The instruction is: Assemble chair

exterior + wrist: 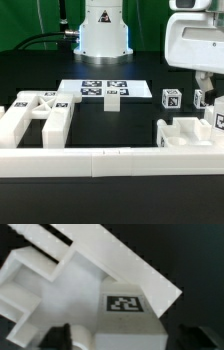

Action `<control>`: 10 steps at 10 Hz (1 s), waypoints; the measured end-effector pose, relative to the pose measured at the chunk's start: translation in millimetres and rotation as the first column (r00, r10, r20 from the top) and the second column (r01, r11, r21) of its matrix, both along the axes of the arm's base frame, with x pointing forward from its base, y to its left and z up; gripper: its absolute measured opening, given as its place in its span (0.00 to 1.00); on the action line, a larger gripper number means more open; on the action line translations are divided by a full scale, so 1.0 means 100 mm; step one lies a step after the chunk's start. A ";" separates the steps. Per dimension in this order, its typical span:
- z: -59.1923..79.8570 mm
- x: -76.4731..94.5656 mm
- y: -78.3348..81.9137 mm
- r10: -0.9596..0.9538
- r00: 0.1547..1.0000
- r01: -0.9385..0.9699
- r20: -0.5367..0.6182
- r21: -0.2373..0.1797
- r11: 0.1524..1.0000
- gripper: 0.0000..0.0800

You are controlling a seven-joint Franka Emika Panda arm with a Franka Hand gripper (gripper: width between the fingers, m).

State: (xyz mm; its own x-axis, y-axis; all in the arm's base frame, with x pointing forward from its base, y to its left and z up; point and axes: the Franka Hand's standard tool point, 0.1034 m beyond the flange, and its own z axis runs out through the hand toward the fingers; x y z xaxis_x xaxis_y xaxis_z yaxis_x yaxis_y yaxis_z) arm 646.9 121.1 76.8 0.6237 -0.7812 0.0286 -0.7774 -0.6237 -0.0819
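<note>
The chair parts are chunky white pieces with black-and-white tags. An X-braced frame (40, 115) lies at the exterior view's left. Two short posts (172, 98) (205, 100) stand at the right. A slab piece (185, 132) lies in front of them. My gripper (207, 85) hangs over this right-hand group. In the wrist view the gripper (126, 334) is partly closed, with its dark fingers (62, 336) on either side of a white tagged piece (124, 303). I cannot tell whether they touch it.
The marker board (100, 90) lies flat in the middle, in front of the robot base (103, 30). The long low white border wall (100, 160) runs along the front. The table is black.
</note>
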 end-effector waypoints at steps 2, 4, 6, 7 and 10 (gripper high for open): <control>0.00 0.00 0.00 0.117 0.993 -0.117 0.003 -0.011 0.993 0.80; 0.00 0.00 -0.01 0.307 0.952 -0.306 0.004 -0.029 0.951 0.81; 0.00 0.00 -0.01 0.498 0.867 -0.497 -0.002 -0.057 0.866 0.81; 0.00 0.00 0.00 0.596 0.803 -0.595 -0.006 -0.067 0.801 0.81; -0.01 0.01 -0.01 0.831 0.556 -0.828 -0.022 -0.095 0.552 0.81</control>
State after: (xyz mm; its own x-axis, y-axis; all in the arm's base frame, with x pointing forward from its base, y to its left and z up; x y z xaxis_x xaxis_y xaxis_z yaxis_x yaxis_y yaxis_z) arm 648.2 119.9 75.9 0.9920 0.0891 0.0891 0.0900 -0.9959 -0.0051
